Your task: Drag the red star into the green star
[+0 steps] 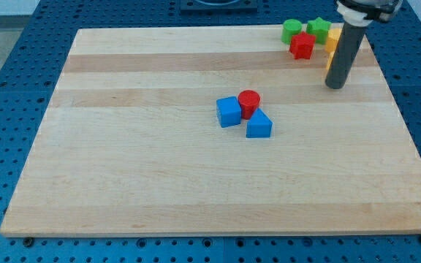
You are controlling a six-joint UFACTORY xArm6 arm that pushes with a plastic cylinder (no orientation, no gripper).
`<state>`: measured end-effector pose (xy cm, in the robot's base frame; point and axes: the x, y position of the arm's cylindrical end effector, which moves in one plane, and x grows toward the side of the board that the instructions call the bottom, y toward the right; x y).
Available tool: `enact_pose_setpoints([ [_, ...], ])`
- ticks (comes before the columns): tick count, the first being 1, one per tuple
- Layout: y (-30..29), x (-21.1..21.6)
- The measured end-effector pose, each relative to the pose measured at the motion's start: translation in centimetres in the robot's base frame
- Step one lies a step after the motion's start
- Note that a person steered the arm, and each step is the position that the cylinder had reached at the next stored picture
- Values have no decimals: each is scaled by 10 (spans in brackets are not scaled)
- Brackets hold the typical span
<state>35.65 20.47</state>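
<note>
The red star (302, 45) lies near the view's top right on the wooden board (159, 168). The green star (318, 28) sits just above and to its right, touching or nearly touching it. A green round block (292, 30) is just left of the green star, above the red star. My tip (335, 85) rests on the board below and to the right of the red star, apart from it. The rod hides part of a yellow block (332, 36) and an orange block (329, 59) to the right of the stars.
In the middle of the board a blue cube (229, 112), a red cylinder (249, 103) and a blue triangular block (259, 125) sit bunched together. The board's top edge is close behind the star cluster.
</note>
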Motion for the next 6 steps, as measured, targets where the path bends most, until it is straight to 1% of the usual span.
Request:
enact_pose_setpoints([
  [1, 0, -25],
  [2, 0, -32],
  [3, -13, -15],
  [4, -49, -13],
  [5, -70, -35],
  [6, -63, -68],
])
